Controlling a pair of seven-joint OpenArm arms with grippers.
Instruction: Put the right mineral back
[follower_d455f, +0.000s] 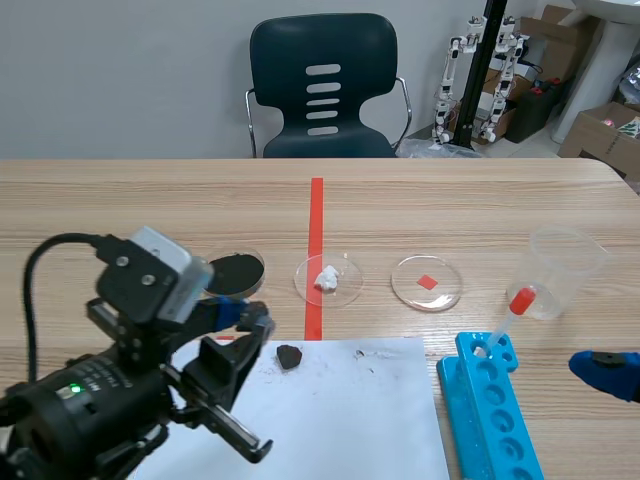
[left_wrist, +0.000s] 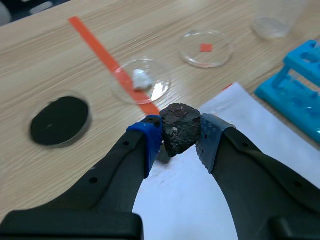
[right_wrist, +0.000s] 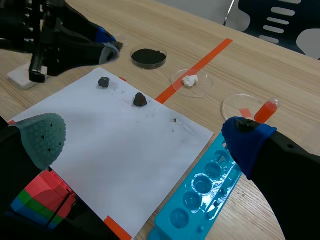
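Observation:
My left gripper (left_wrist: 179, 131) is shut on a dark, rough mineral (left_wrist: 179, 126), pressed between its blue pads above the far left corner of the white paper (follower_d455f: 330, 420). In the scene view this gripper (follower_d455f: 252, 320) hangs in front of the black-powder dish (follower_d455f: 236, 270). Two more dark minerals lie on the paper, one (right_wrist: 103, 81) under the left gripper and one (follower_d455f: 289, 356) to its right. A white mineral (follower_d455f: 326, 278) sits in the middle dish. My right gripper (right_wrist: 145, 140) stands open to the right of the blue tube rack, holding nothing.
A dish with only a red square (follower_d455f: 427, 283) stands right of the white-mineral dish. A clear beaker (follower_d455f: 563, 270), a red-bulbed dropper (follower_d455f: 510, 315) and a blue tube rack (follower_d455f: 490, 410) fill the right side. Coloured blocks (right_wrist: 42, 200) lie under the right gripper.

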